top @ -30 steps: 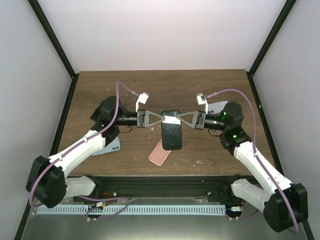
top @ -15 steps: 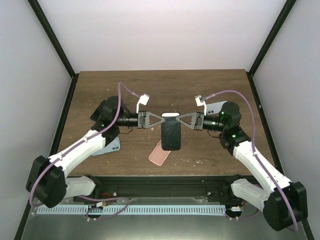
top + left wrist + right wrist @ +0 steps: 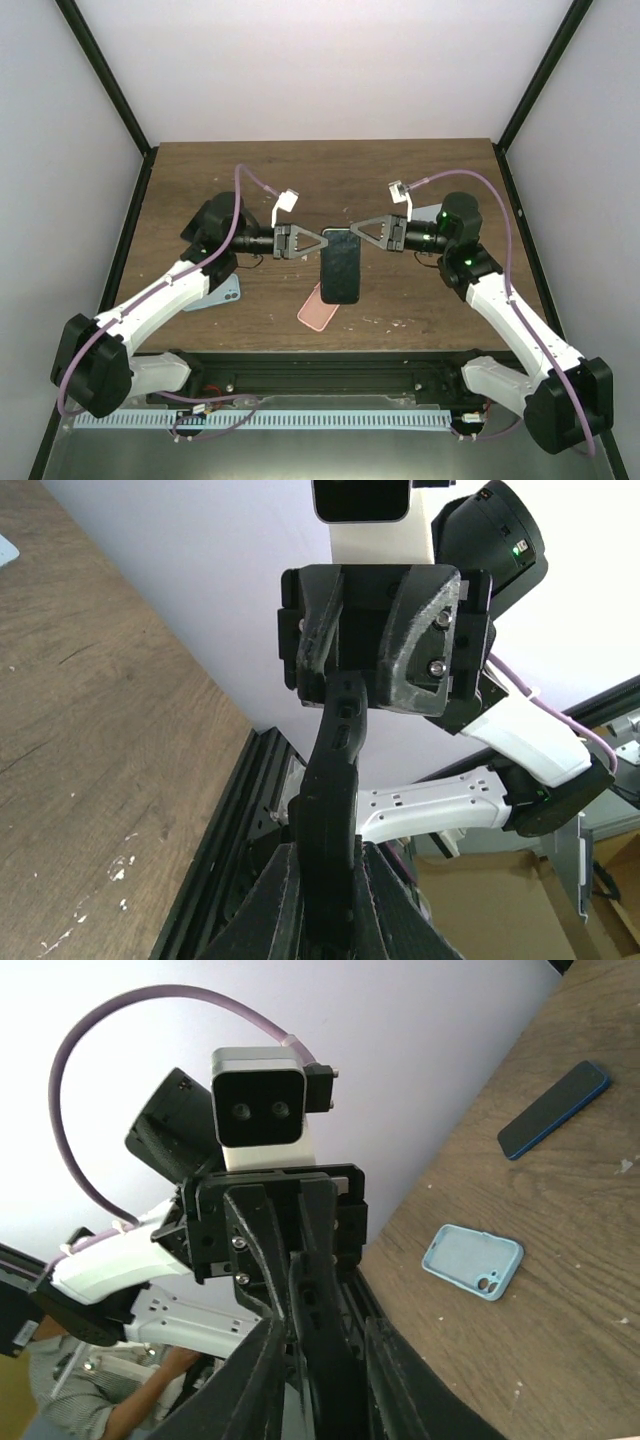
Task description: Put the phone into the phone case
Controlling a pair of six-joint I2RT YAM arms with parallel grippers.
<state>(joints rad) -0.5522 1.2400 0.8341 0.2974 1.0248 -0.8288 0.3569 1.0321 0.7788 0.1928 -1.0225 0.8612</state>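
A black phone case [image 3: 340, 272] hangs upright above the table's middle, held between both arms. I cannot tell whether a phone sits inside it. My left gripper [image 3: 322, 243] is shut on its left edge; in the left wrist view the case [image 3: 335, 770] stands edge-on, pinched between the fingers of that gripper [image 3: 328, 850]. My right gripper [image 3: 352, 232] is at the case's upper right corner, tilted upward. In the right wrist view the case [image 3: 322, 1295] touches one finger of that gripper [image 3: 322, 1325], with a gap to the other.
A pink case [image 3: 318, 310] lies on the table under the black one. A light blue case [image 3: 230, 292] lies by the left arm and also shows in the right wrist view [image 3: 472, 1260], with a dark blue phone [image 3: 555, 1108] farther back.
My right gripper has tilted, its fingers loosening from the case. The white strip at the case's top no longer shows. The left gripper has stayed put.
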